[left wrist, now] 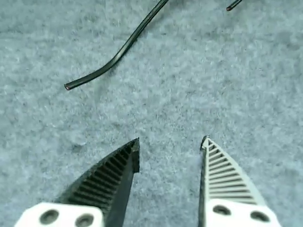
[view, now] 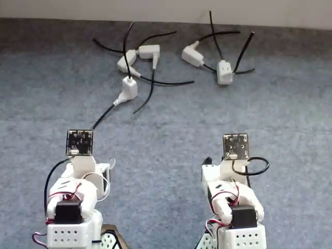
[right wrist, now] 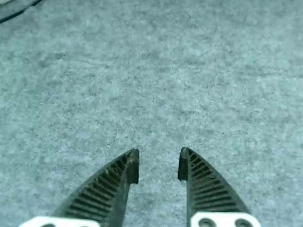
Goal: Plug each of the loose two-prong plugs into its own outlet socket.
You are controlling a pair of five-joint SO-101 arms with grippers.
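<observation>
Grey-blue carpeted tabletop (view: 171,129) under even light, pale wall strip (view: 166,8) along the far edge.

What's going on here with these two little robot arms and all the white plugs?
Nothing is being handled yet. Two robot arms sit at the near edge of a grey carpet. The left pincer and the right pincer are both open and empty, pointing at bare carpet. The white plugs and sockets, with their black cords, lie loose at the far side, out of both pincers.
</observation>
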